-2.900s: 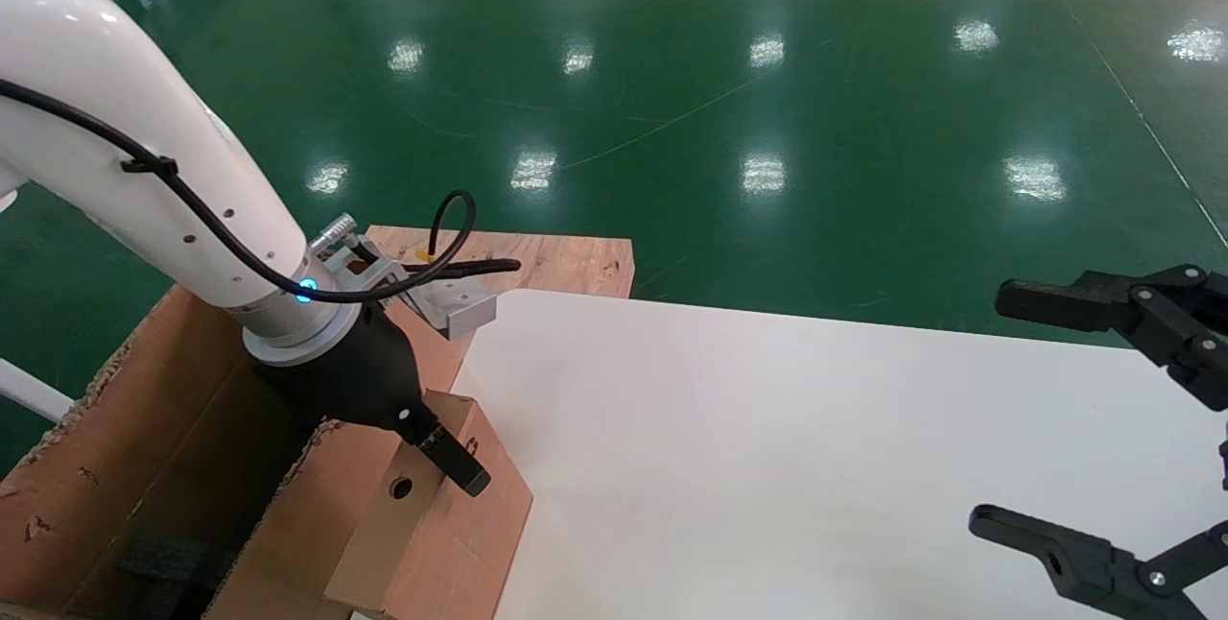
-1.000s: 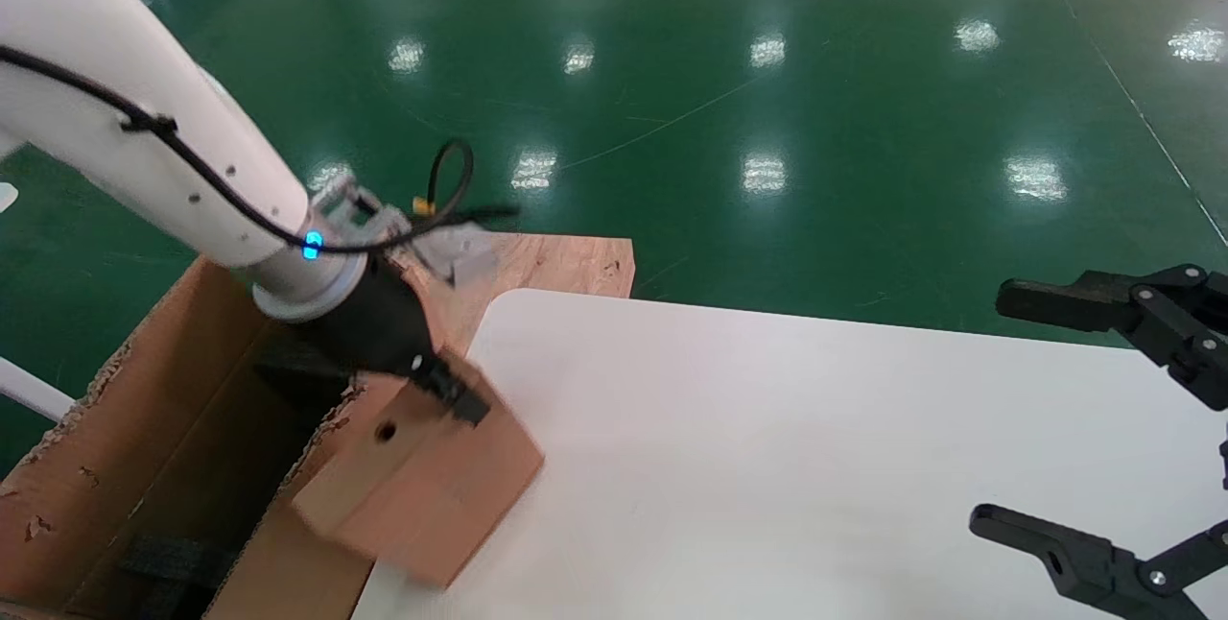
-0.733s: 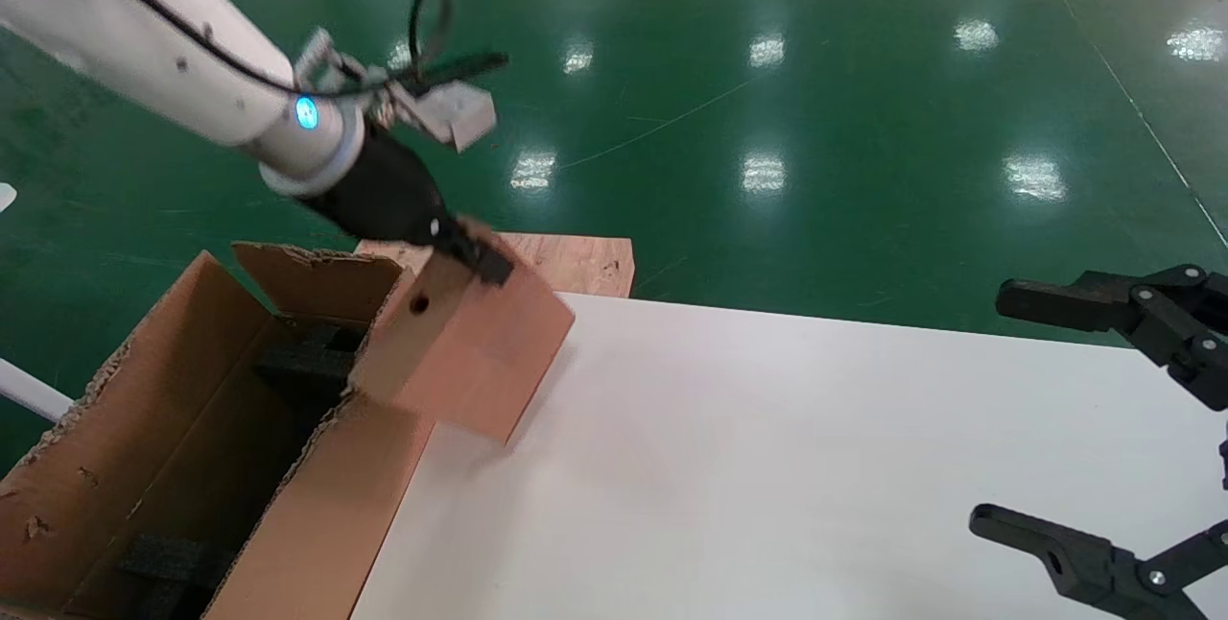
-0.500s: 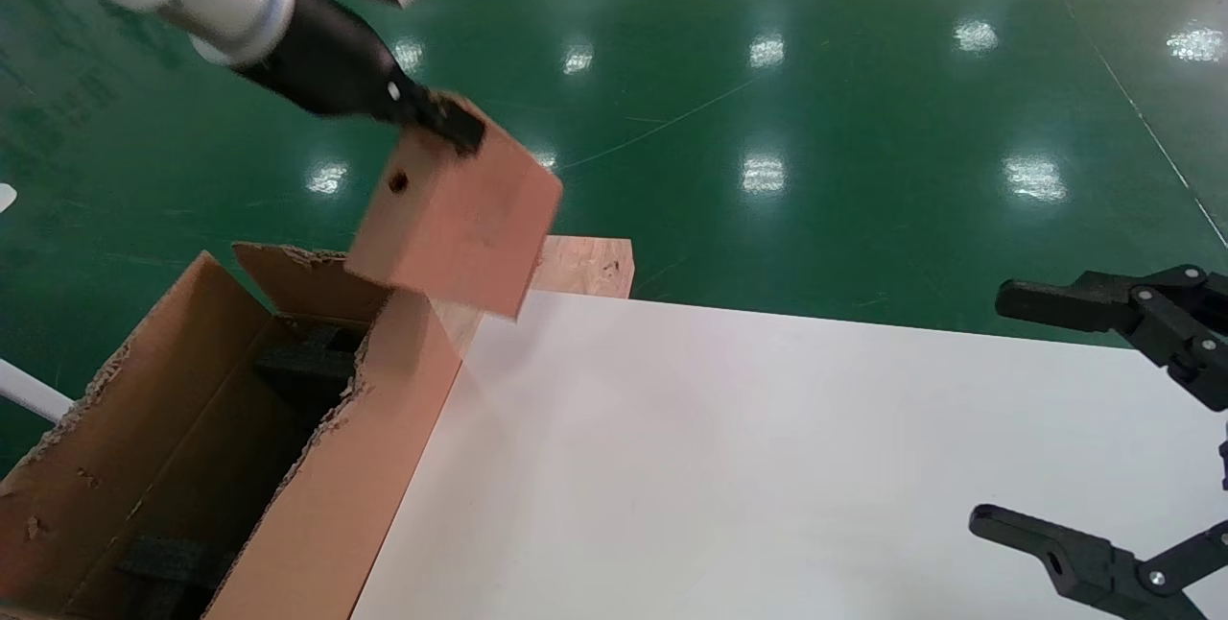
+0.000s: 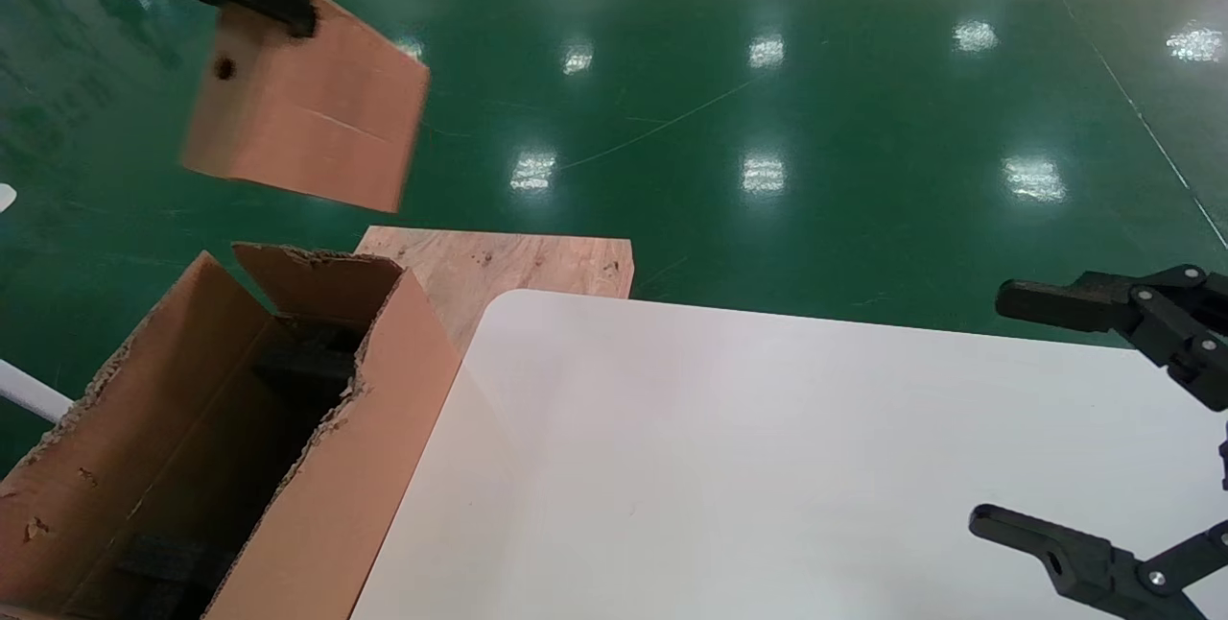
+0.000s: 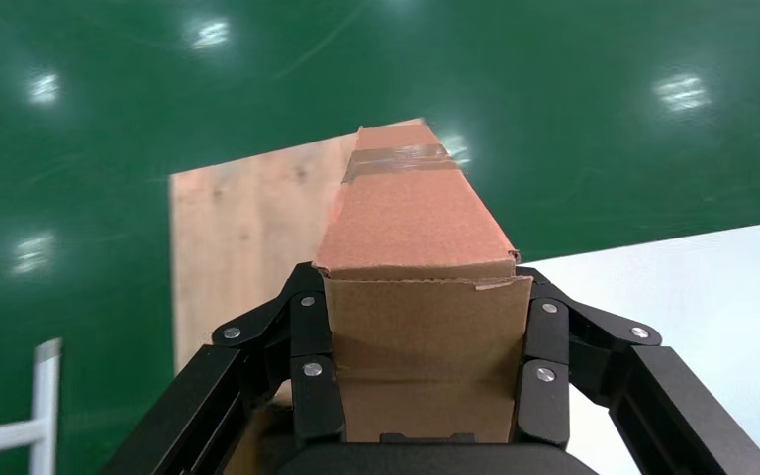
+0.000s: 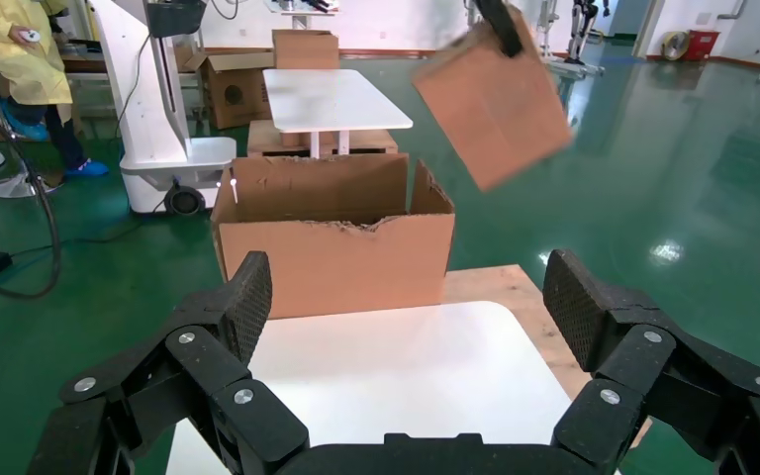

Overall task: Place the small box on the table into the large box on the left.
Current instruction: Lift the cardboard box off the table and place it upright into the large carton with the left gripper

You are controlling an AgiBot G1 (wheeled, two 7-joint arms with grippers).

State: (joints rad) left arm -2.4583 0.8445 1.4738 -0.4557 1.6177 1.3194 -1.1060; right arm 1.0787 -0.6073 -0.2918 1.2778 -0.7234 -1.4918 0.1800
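The small box (image 5: pixel 307 107) is grasped by the left end effector (image 6: pixel 426 381) — both fingers pressed flat on opposite side walls near one end, as the left wrist view shows. The carton is carried high in the air, tilted, beyond the far end of the large box (image 5: pixel 326 495) and above the plywood board (image 5: pixel 537 265), clear of the counter (image 5: pixel 767 466). The punched hole faces the head camera. Nothing supports the carton from below.

The large box stands open against the counter's left edge, its torn flaps raised; dark foam is seen deep inside.

The right end effector (image 7: pixel 411 327) is parked over the counter's right side, fingers spread wide, holding nothing.

Judged stage: transport, with lowering into the large box not yet begun.

Risks noted:
- The grip is taken at one end only, so the long free end could lever the carton and let it swing or slip if the arm is moved abruptly.
- The tilted carton could catch its low corner on the ragged rim or the raised far flap — the wall might be folded inward.
- If released while this high or off-centre, it could land on the board or floor.
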